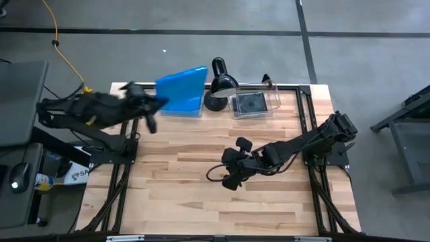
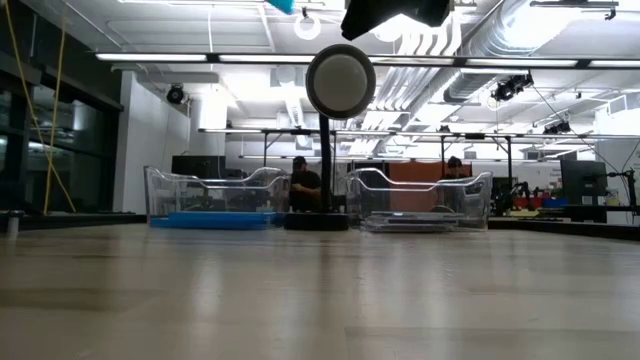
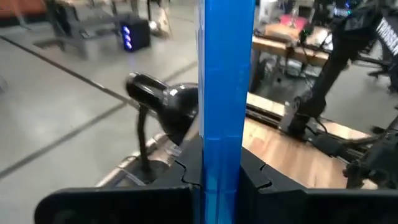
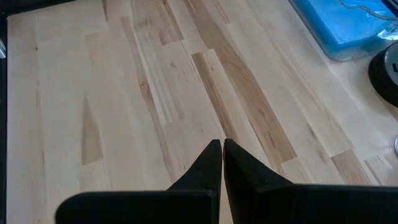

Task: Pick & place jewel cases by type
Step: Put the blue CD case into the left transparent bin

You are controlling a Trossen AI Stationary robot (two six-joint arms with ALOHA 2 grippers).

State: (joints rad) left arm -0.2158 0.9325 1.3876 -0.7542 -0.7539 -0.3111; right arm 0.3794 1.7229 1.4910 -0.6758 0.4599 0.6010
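While above the left bin [image 1: 195,111] | left hand [image 3: 221,177] pinches blue jewel case [image 3: 224,87] | right hand [image 4: 222,149] shut, empty

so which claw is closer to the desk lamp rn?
Left. The left claw, shut on a blue jewel case, hangs over the blue-filled bin just beside the desk lamp. The right claw is shut at mid-table, well clear of it.

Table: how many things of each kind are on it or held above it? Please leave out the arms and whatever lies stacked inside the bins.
Clear bins: 2
Desk lamp: 1
Blue jewel case, held on edge in the left gripper: 1
Total: 4
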